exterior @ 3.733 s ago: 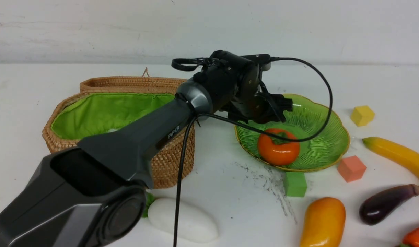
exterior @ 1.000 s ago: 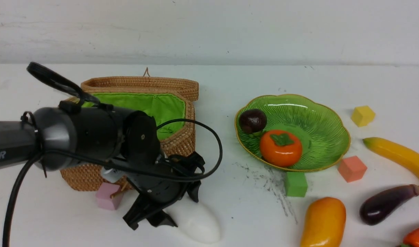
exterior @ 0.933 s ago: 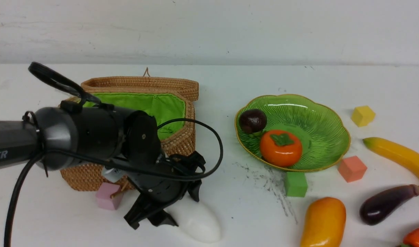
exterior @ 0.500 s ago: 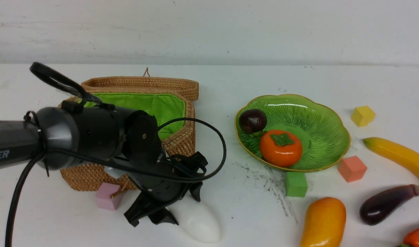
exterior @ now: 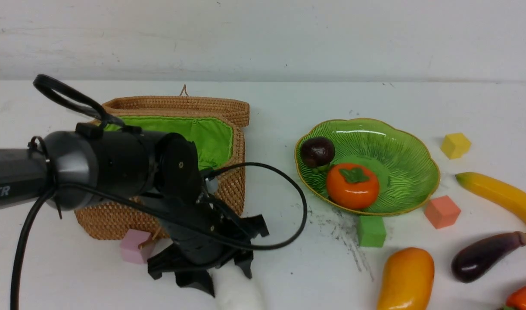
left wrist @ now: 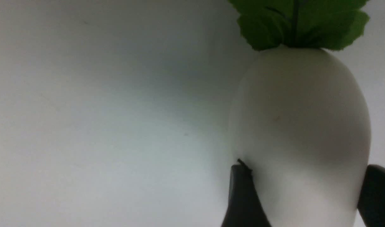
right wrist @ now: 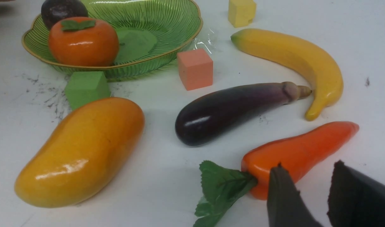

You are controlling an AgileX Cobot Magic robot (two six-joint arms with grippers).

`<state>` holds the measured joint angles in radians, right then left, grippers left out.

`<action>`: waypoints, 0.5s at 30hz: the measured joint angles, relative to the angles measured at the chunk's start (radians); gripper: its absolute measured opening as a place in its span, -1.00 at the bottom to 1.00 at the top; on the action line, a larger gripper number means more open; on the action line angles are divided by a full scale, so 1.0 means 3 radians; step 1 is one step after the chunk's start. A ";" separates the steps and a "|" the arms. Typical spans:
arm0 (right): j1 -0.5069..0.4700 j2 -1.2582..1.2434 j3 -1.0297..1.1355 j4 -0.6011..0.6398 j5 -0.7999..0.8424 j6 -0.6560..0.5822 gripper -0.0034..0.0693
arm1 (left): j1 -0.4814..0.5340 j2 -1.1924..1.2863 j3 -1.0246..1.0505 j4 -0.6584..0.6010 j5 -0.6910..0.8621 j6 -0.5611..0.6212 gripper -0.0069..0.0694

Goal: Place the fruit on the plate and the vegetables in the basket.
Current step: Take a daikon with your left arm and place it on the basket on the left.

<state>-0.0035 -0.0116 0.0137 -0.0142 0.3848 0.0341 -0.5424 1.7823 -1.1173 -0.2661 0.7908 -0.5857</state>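
My left gripper [exterior: 223,285] is low over the table in front of the basket [exterior: 228,189], shut on the white radish [exterior: 239,297]. In the left wrist view its two fingers press either side of the radish [left wrist: 299,110] below the green leaves. The persimmon [exterior: 352,185] and mangosteen [exterior: 317,151] lie on the green plate [exterior: 418,150]. On the table at the right lie the mango [exterior: 405,280], banana [exterior: 499,196], eggplant [exterior: 482,256] and carrot [exterior: 523,299]. My right gripper [right wrist: 309,165] is open beside the carrot [right wrist: 299,151], with bare table between its fingers.
The basket stands open, its lid tipped back and its green lining showing. A pink cube [exterior: 135,246] sits at its front. Green [exterior: 370,230], salmon [exterior: 441,211] and yellow [exterior: 455,145] cubes lie around the plate. The left arm's cable loops over the table.
The left gripper has turned and shifted toward the near edge, and the radish has swung with it. Earlier it left the mangosteen on the plate and came over to the radish.
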 joint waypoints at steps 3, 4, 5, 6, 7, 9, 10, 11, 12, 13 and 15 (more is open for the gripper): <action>0.0000 0.0000 0.0000 0.0000 0.0000 0.0000 -0.24 | 0.0000 0.0000 -0.0003 -0.0038 0.0153 0.0184 0.33; 0.0000 0.0000 0.0000 0.0000 0.0000 0.0000 -0.24 | 0.0000 0.0000 -0.0004 -0.0042 0.0183 0.0216 0.33; 0.0000 0.0000 0.0000 0.0000 0.0000 0.0000 -0.24 | 0.0000 0.0000 -0.0004 -0.0042 0.0183 0.0225 0.33; 0.0000 0.0000 0.0000 0.0000 0.0000 0.0000 -0.24 | 0.0000 0.0000 -0.0004 -0.0042 0.0183 0.0233 0.32; 0.0000 0.0000 0.0000 0.0000 0.0000 0.0000 -0.24 | 0.0000 0.0004 -0.0006 -0.0042 0.0183 0.0236 0.32; 0.0000 0.0000 0.0000 0.0000 0.0000 0.0000 -0.24 | 0.0000 0.0019 -0.0010 -0.0042 0.0183 0.0239 0.32; 0.0000 0.0000 0.0000 0.0000 0.0000 0.0000 -0.24 | 0.0000 0.0023 -0.0010 -0.0042 0.0183 0.0239 0.32; 0.0000 0.0000 0.0000 0.0000 0.0000 0.0000 -0.24 | 0.0000 0.0034 -0.0010 -0.0042 0.0183 0.0239 0.32; 0.0000 0.0000 0.0000 0.0000 0.0000 0.0000 -0.24 | 0.0000 0.0039 -0.0013 -0.0042 0.0183 0.0239 0.32; 0.0000 0.0000 0.0000 0.0000 0.0000 0.0000 -0.24 | 0.0000 0.0050 -0.0022 -0.0042 0.0185 0.0240 0.32; 0.0000 0.0000 0.0000 0.0000 0.0000 0.0000 -0.24 | 0.0000 0.0053 -0.0025 -0.0042 0.0186 0.0242 0.36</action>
<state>-0.0035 -0.0116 0.0137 -0.0142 0.3848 0.0341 -0.5424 1.7984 -1.1250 -0.2786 0.8467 -0.5131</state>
